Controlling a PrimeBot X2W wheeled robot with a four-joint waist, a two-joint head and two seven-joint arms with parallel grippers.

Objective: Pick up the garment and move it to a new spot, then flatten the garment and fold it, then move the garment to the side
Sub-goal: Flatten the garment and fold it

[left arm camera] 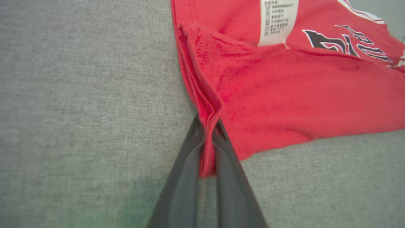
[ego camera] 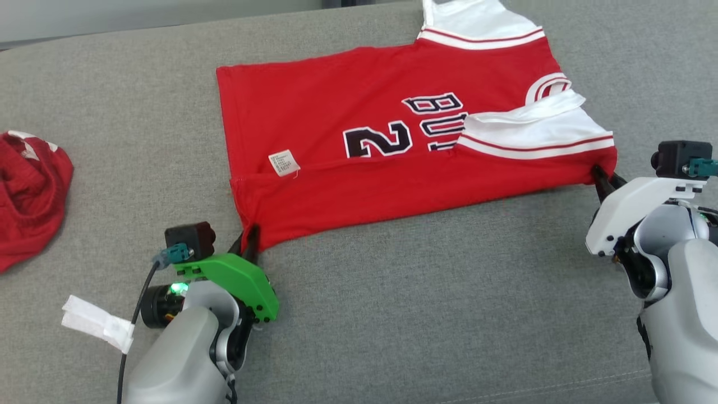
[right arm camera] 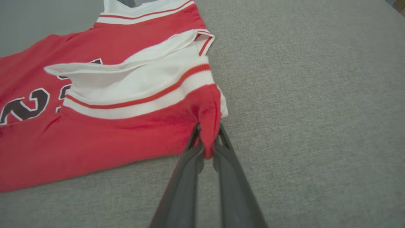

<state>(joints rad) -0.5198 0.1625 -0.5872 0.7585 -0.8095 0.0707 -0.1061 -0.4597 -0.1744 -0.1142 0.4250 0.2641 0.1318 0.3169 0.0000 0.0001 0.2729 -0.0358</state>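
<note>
The garment [ego camera: 392,146] is a red jersey with white trim and dark lettering, lying spread on the grey couch cushion with its near edge folded over. My left gripper [ego camera: 249,238] is shut on its near left corner; the left wrist view shows red cloth [left arm camera: 208,148] pinched between the two dark fingers. At the near right corner, beside the white-banded sleeve [right arm camera: 142,91], my right gripper [ego camera: 601,178] is shut on the fabric, and a fold of the garment [right arm camera: 207,126] is clamped there in the right wrist view.
A second crumpled red cloth [ego camera: 28,191] lies at the far left of the cushion [ego camera: 420,314]. A white paper strip [ego camera: 95,322] hangs by my left forearm. Bare grey cushion stretches in front of the jersey, between my arms.
</note>
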